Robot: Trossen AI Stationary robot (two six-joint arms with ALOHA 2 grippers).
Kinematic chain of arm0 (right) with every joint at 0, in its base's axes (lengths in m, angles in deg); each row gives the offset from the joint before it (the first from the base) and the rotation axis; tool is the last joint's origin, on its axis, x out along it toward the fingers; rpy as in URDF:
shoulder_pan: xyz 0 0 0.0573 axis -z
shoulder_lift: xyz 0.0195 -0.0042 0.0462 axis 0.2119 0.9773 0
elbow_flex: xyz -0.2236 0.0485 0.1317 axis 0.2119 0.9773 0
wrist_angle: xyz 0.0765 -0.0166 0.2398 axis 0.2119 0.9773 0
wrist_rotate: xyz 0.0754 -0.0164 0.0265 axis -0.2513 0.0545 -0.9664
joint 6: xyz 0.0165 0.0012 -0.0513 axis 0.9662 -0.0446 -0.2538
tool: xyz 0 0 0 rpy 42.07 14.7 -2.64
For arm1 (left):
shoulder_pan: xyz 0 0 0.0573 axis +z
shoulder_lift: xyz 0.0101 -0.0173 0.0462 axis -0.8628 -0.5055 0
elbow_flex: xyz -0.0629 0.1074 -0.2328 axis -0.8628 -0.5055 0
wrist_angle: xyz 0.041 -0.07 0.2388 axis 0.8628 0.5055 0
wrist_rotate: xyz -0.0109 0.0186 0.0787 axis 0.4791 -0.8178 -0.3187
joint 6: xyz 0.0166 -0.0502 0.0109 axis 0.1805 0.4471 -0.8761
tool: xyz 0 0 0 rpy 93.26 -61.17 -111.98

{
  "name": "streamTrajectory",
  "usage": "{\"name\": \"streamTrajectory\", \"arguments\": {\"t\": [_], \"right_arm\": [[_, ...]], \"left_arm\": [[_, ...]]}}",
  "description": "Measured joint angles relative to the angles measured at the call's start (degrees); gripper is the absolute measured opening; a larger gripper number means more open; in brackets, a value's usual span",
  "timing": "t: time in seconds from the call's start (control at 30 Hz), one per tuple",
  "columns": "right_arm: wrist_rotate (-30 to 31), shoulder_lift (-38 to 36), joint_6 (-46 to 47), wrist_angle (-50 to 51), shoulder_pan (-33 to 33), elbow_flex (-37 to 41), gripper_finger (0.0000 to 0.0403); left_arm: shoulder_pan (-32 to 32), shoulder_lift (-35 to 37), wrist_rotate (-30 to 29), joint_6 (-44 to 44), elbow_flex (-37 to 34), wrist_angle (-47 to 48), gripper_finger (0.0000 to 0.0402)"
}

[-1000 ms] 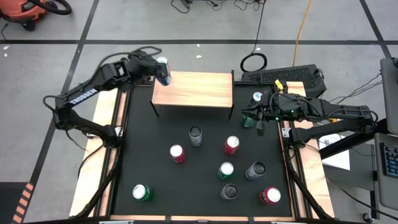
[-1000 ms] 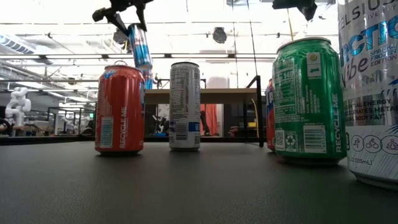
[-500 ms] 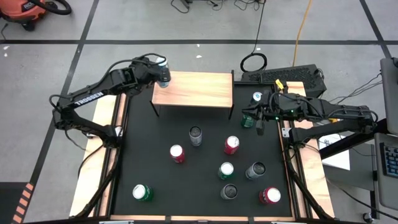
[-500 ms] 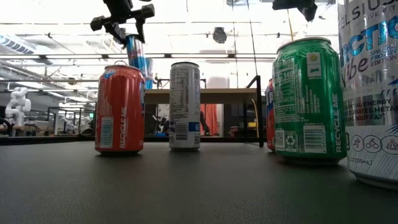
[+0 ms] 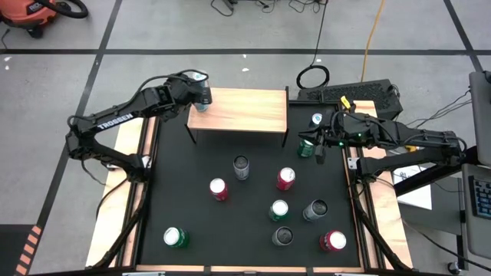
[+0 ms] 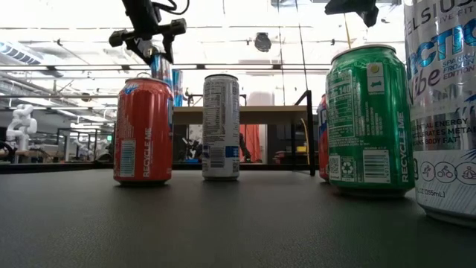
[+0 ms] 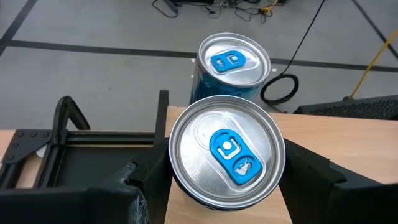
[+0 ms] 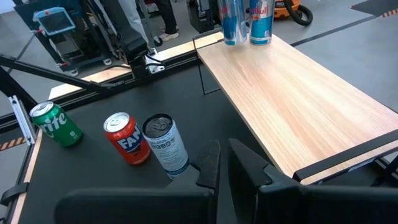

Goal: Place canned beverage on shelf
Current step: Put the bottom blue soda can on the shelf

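Two cans (image 8: pixel 244 23) crowd one corner of the shelf (image 5: pixel 245 109); the rest lies open.

my left fingers (image 7: pixel 311 174): cut off by the frame's bottom edge
white can (image 6: pixel 445 104): cropped at the right edge
far can (image 7: pixel 231 65): lower half hidden
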Motion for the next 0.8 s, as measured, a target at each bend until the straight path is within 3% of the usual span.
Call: {"name": "streamTrajectory", "arguments": {"t": [0.8], "right_arm": [[-0.1, 0.0, 2.9, 0.0, 0.0, 0.0, 0.0013]], "left_arm": [[0.1, -3.3, -1.6, -0.4, -1.0, -2.7, 0.0233]]}}
